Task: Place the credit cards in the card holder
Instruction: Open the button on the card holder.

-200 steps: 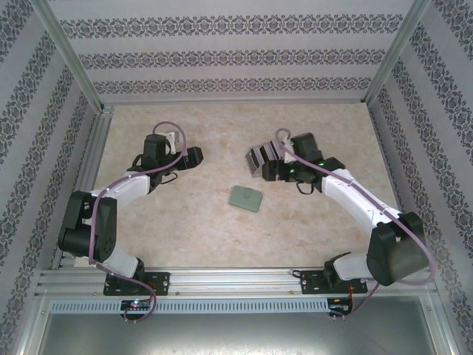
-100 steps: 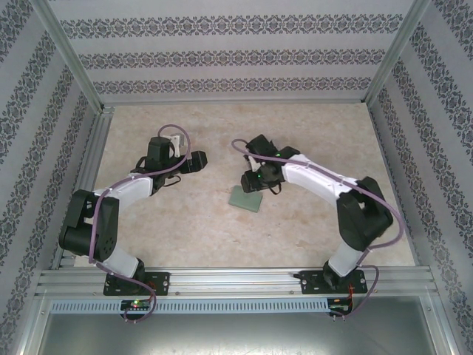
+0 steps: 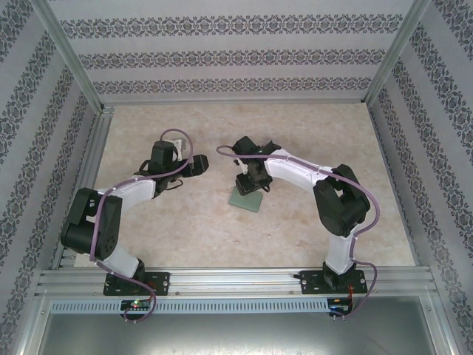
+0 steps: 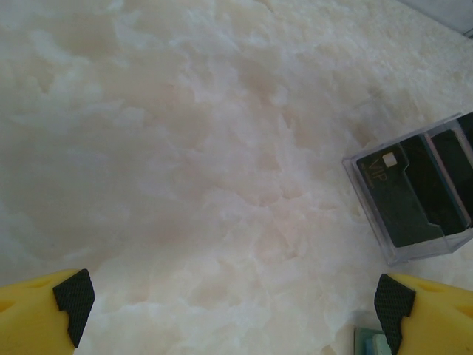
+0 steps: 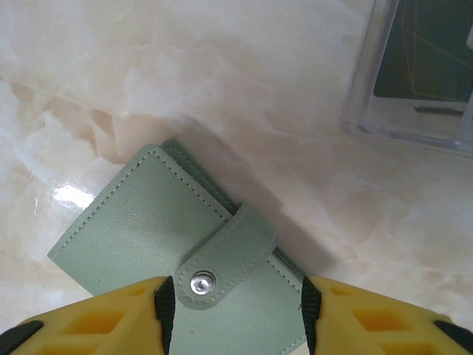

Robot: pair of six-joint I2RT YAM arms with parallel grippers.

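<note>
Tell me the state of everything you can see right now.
card holder: closed, snap tab fastened, flat on the table.
credit cards: inside the clear box.
left tool: open, above bare table.
right tool: jaws either side of the snap tab, grip unclear.

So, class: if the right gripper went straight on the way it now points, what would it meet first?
Most likely the closed card holder: the right gripper points down at its snap strap, though depth is unclear.

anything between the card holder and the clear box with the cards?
No. The right wrist view shows bare tabletop between the card holder and the clear box holding the credit cards; nothing lies on that stretch.
</note>
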